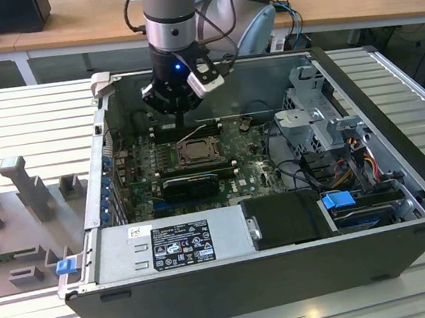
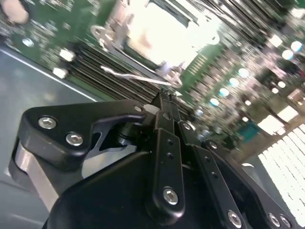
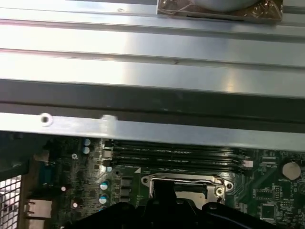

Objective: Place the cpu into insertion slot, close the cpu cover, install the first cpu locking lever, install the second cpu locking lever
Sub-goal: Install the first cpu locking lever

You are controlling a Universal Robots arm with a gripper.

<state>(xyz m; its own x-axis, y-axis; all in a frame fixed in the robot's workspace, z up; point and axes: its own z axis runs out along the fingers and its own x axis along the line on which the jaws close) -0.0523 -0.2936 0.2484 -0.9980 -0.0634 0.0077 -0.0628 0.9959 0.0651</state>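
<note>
The insertion slot sits mid-board on the green motherboard inside the open computer case. Its silver cpu cover appears to lie flat around a pale square, apparently the cpu, washed out by glare in the second wrist view. My gripper hangs just above the slot's far edge, fingers pressed together with nothing between them. In the second wrist view the gripper has its tips close to a thin wire locking lever beside the slot. The first wrist view shows the slot past the black gripper.
A long black card lies just in front of the slot. A grey power supply fills the case's near side, and a drive cage with cables stands at the exterior view's right. Long black memory slots run beside the socket, and the case walls enclose everything.
</note>
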